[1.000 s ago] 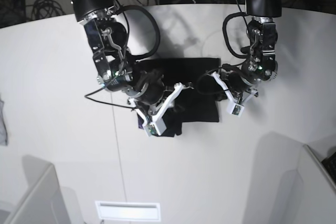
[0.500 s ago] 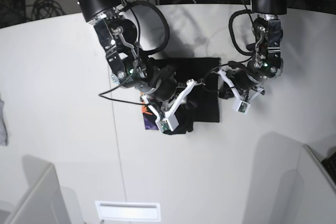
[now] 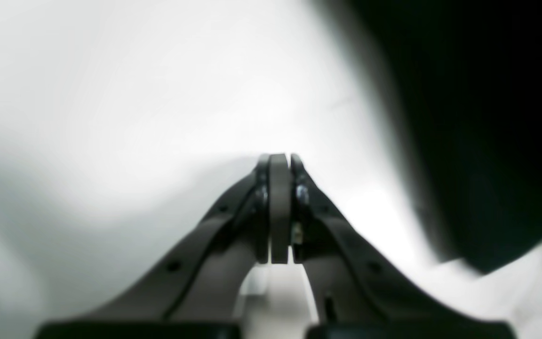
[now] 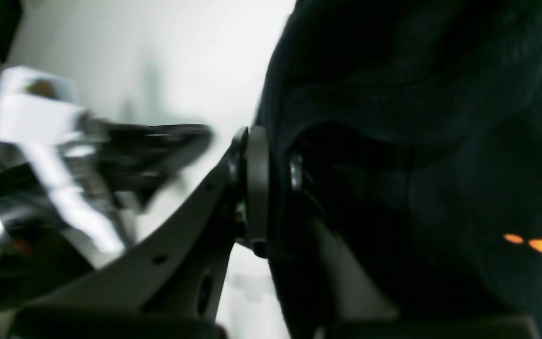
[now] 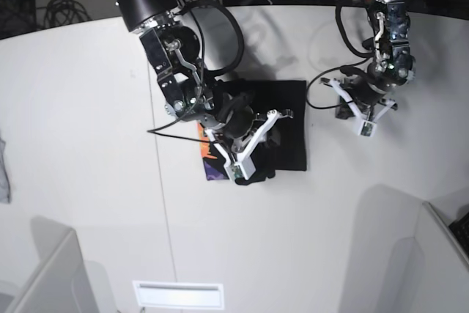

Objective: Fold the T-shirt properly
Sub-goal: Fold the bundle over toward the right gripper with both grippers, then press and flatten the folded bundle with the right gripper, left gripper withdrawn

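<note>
**Mid-table: shirt partly folded, right arm gripping cloth**

On the white table [image 5: 88,144], near its middle, lies the T-shirt [image 5: 289,119]: soft black cloth, matte, folded into a rough rectangle with fairly straight far and right edges. At its near-left corner a strip of orange and purple print [image 5: 209,159] shows from under the black layer.

Right gripper [image 4: 271,183] is clamped on a bunched fold of the T-shirt; in the wrist view black fabric with stitched seams fills the space past the pads, and a few orange flecks show low at the right. In the base view this gripper [image 5: 245,159] sits over the shirt's near-left part, hiding the edge there.

Left gripper [image 3: 280,207] is closed with pad against pad, nothing between (grey pads, smooth dark fingers). It hangs over bare table with the shirt's dark edge off to one side. In the base view it [image 5: 360,115] stands just right of the shirt, apart from the cloth.

Bare white surface lies on all sides of the shirt. A small grey cloth scrap [image 5: 4,174] sits at the far left edge, well apart. Pale bin walls [image 5: 51,276] stand at the near corners; cables [image 5: 66,5] lie beyond the far rim.
</note>
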You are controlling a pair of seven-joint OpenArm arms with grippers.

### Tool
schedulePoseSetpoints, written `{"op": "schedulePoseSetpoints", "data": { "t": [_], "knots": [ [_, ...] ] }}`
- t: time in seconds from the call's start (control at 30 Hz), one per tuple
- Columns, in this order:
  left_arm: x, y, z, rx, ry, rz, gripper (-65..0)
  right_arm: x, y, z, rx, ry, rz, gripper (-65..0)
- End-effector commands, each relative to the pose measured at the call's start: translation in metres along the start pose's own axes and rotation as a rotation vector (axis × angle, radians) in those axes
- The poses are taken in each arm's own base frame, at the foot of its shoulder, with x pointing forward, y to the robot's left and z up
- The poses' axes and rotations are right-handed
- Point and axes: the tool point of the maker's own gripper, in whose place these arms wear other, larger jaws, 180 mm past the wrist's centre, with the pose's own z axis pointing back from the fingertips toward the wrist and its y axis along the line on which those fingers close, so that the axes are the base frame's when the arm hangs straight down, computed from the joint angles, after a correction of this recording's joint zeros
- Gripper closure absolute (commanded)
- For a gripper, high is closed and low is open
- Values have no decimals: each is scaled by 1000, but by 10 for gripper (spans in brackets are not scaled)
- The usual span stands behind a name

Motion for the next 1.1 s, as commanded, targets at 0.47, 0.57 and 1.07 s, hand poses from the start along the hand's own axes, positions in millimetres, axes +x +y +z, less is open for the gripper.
{"op": "schedulePoseSetpoints", "data": {
  "t": [0.47,0.57,1.07],
  "knots": [
    [-16,52,40,143,-24,62,0,13,12,-11,32,-46,-26,0],
    [-16,52,40,143,-24,62,0,9,12,-15,31,-34,-35,0],
    [-18,52,39,142,-21,66,0,14,14,-15,38,-62,-43,-312]
  ]
}}
